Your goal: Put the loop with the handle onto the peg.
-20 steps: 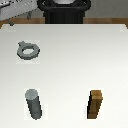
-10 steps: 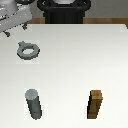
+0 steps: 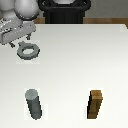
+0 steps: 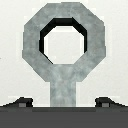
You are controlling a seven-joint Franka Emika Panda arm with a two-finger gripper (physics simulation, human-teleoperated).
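Gripper (image 3: pixel 20 42) hovering just above the ring (image 3: pixel 28 51), jaws spread wide on either side of the handle (image 4: pixel 63 85) and holding nothing yet, seemingly lined up to pinch that tab. Well away across the table (image 3: pixel 75 65): peg (image 3: pixel 34 104) standing upright, waiting for the ring; wooden block (image 3: pixel 96 105) beside it, apart.

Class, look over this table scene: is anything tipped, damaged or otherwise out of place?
Nothing stands out. The loop lies flat on the table under the tool, and the peg and the wooden block stand upright, apart.
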